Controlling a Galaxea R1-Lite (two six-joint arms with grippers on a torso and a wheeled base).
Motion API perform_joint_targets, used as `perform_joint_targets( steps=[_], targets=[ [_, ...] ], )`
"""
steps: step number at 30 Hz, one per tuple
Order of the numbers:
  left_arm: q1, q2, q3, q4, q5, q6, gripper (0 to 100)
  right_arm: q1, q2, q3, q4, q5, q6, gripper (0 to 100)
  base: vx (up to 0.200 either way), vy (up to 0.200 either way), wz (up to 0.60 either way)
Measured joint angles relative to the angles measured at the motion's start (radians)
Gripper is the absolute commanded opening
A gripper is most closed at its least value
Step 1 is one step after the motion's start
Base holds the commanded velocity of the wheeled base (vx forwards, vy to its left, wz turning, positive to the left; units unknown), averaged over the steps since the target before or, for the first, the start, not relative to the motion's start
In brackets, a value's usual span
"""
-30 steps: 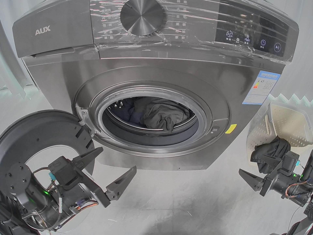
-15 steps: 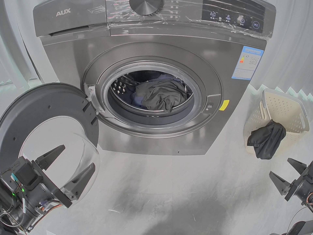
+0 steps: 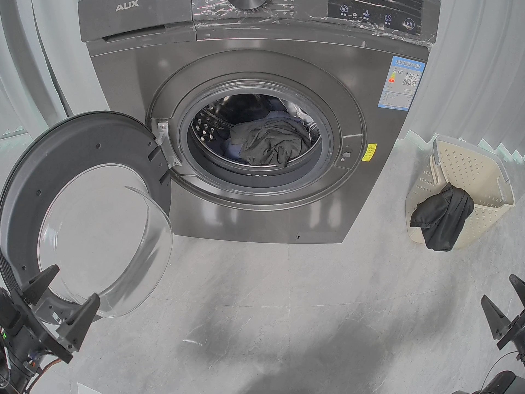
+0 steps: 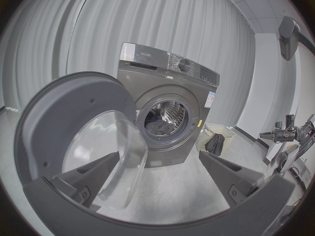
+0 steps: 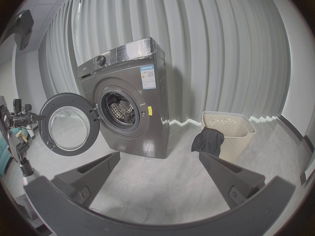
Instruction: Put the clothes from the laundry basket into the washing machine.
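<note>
Both pincers are spread wide and carry nothing. The left pincer [image 3: 77, 281] hangs low with the swung-open door [image 3: 82, 149] just ahead of it, and the right pincer [image 3: 496, 287] hangs low on the other side.

Over the last second my head camera has pulled back from the washing machine [image 3: 136, 67]. I read that as the rig backing off, not the machine shifting. Both pincers have sunk toward the lower corners of the view. The right one, which was close against the dark garment [image 3: 442, 220], is now well apart from it.

That garment hangs over the near rim of the laundry basket [image 3: 495, 160], ahead of the right pincer and slightly to its inner side. A heap of clothes [image 3: 268, 140] lies in the drum, well ahead of the left pincer and off to its right.

So at least one piece is left to load. Whether more lies down inside the basket I can't make out from here. I judge the next reach falls to the right arm.
</note>
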Motion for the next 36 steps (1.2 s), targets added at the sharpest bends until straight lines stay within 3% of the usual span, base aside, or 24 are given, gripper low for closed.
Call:
perform_joint_targets(
  steps=[6, 13, 20, 25, 29, 32, 36],
  targets=[
    [0.095, -0.243, 0.000, 0.245, -0.048, -0.009, 100, -0.049, -0.119, 0.000, 0.099, 0.004, -0.007, 100, 0.000, -0.200, 0.00],
    [0.233, -0.459, 0.000, 0.437, -0.107, -0.011, 100, -0.110, -0.290, 0.000, 0.287, 0.009, -0.011, 100, 0.000, -0.200, 0.00],
    [0.347, -0.601, 0.000, 0.573, -0.180, -0.003, 100, -0.199, -0.422, 0.000, 0.477, 0.088, -0.023, 100, 0.000, 0.000, 0.00],
    [0.426, -0.653, 0.000, 0.651, -0.190, 0.030, 100, -0.217, -0.460, 0.000, 0.481, 0.089, -0.026, 100, 0.000, 0.000, 0.00],
    [0.489, -0.687, 0.000, 0.779, -0.189, 0.067, 100, -0.223, -0.473, 0.000, 0.479, 0.079, -0.020, 100, 0.000, 0.000, 0.00],
    [0.509, -0.711, 0.000, 0.830, -0.190, 0.067, 100, -0.224, -0.477, 0.000, 0.478, 0.073, -0.015, 100, 0.000, 0.000, 0.00],
    [0.524, -0.735, 0.000, 0.803, -0.193, 0.060, 100, -0.225, -0.480, 0.000, 0.477, 0.075, -0.023, 100, 0.000, 0.000, 0.00]
  ],
)
